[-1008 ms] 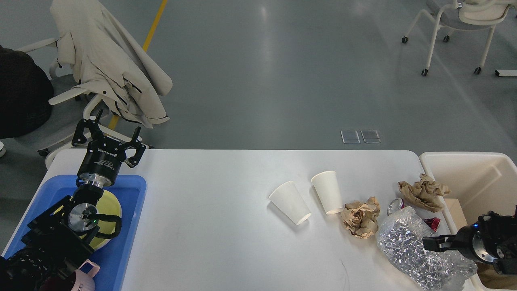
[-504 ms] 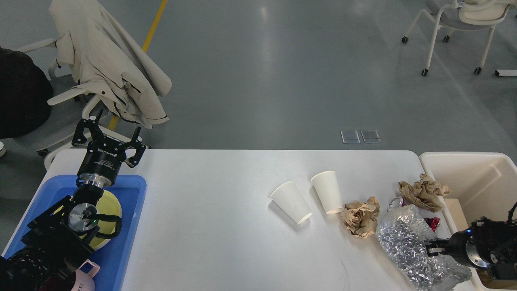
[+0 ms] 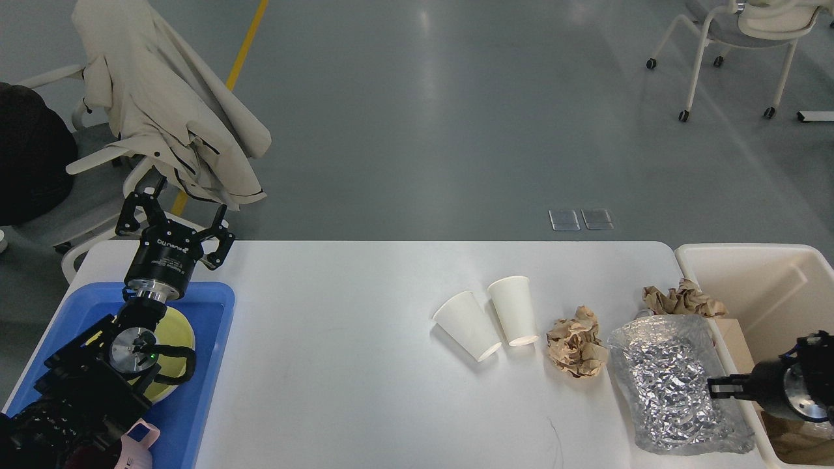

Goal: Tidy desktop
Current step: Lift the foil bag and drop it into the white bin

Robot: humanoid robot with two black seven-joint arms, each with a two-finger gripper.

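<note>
The white desktop (image 3: 339, 339) carries two paper cups on their sides (image 3: 466, 333) (image 3: 513, 310), a brown paper wad (image 3: 576, 342) and a second wad (image 3: 681, 301) near the bin. A clear crinkled plastic bag (image 3: 671, 384) lies at the right edge. My right gripper (image 3: 715, 387) comes in from the right, and its fingers pinch the bag's right side. My left gripper (image 3: 176, 218) is open and empty, held above the desktop's far left corner, over the blue tray (image 3: 208, 365).
A cream-white bin (image 3: 769, 280) stands off the desktop's right end with a brown box (image 3: 735, 340) inside. The blue tray holds a yellow plate (image 3: 179, 329), and a pink object (image 3: 140, 436) sits at its near end. Chairs stand on the floor beyond, one draped with a coat (image 3: 163, 111).
My right gripper closed on the bag's right side. The bag spread out and covers the can. The right cup and near wad shifted slightly left.
</note>
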